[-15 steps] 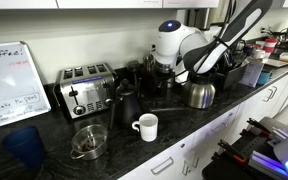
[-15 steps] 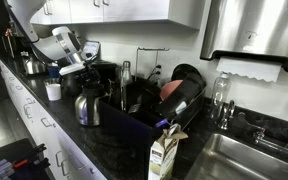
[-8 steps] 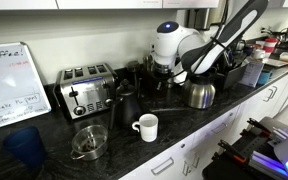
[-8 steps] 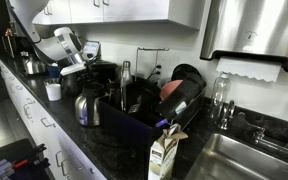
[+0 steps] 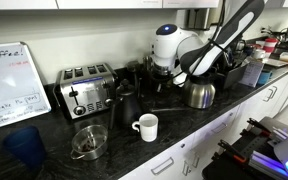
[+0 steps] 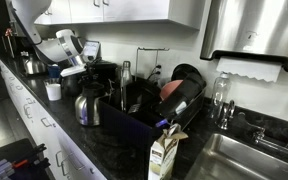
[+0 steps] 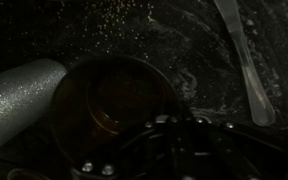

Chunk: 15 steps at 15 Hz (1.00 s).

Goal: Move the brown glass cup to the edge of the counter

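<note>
Cup: small dark brown see-through glass tumbler (image 7: pixel 109 100), upright on the black speckled stone counter (image 5: pixel 184 122), at the back, well away from the front edge.
Neighbours: silver cylinder (image 7: pixel 19 100) just beside it; pale plastic stirrer (image 7: pixel 246 65) apart.
Gripper: black Robotiq gripper (image 7: pixel 179 135) above the cup; too dark to tell its opening.
Change: arm dipped slightly, cup unmoved.
Meaning: probably grasping, move not begun.

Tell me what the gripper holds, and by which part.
Cannot be told. In the wrist view the brown glass cup lies close before the gripper, but the picture is too dark to show whether the fingers touch it.
</note>
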Available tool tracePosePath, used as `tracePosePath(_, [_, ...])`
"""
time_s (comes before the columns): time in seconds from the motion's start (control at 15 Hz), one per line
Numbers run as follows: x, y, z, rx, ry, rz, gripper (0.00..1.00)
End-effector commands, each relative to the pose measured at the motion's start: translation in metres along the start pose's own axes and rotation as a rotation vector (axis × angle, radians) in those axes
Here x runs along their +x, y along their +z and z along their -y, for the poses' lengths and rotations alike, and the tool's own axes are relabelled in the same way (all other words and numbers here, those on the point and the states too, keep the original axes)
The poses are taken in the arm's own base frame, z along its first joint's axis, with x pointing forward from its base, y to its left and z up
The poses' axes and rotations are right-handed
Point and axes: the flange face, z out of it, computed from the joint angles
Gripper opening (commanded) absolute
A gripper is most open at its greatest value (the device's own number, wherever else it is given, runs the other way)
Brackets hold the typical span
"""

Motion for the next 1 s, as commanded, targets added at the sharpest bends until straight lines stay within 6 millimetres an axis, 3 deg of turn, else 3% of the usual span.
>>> tracePosePath(0.0, [0.007,-0.008,-0.006,0.038,0.018,-0.008,0.01])
tracePosePath(0.4, [0.018,-0.039,-0.018,0.113,0.074,-0.036,0.01])
tracePosePath(0.93, [-0.008,-0.086,0.003,0.269,0.126,-0.004,0.01])
